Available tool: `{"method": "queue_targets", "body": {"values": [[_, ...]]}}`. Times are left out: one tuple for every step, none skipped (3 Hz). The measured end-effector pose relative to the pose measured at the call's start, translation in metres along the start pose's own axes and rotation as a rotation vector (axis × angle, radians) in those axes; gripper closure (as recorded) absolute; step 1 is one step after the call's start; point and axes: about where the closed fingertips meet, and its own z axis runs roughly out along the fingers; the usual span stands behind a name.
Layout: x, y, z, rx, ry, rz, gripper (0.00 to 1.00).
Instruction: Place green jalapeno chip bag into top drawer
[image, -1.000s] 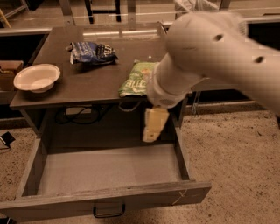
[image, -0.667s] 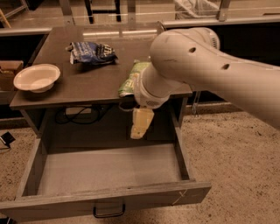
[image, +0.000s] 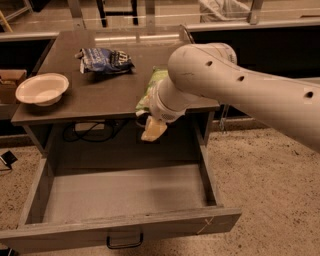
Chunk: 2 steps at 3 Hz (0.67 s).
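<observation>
The green jalapeno chip bag (image: 152, 83) lies on the dark tabletop near its front edge. My arm hides most of it. My gripper (image: 151, 128) hangs just below the table's front edge, right under the bag and above the back of the open top drawer (image: 120, 192). The drawer is pulled far out. It is grey inside with nothing in it. Its flat front panel carries a small black handle (image: 124, 243).
A dark blue chip bag (image: 106, 60) lies at the back of the tabletop (image: 95, 95). A white bowl (image: 42, 88) sits at its left edge. A cardboard box (image: 10, 82) stands further left. Cables (image: 92, 131) hang under the table. The floor is speckled.
My arm has swung left and a little down. The gripper moved from over the drawer's right side to just under the table edge below the green bag. The bag has not moved.
</observation>
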Motion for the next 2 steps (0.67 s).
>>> {"method": "queue_targets", "body": {"values": [[-0.004,-0.006,-0.002,-0.017,-0.144,0.012,0.68],[-0.007,-0.006,-0.015,-0.026,-0.247,0.025,0.92]]}}
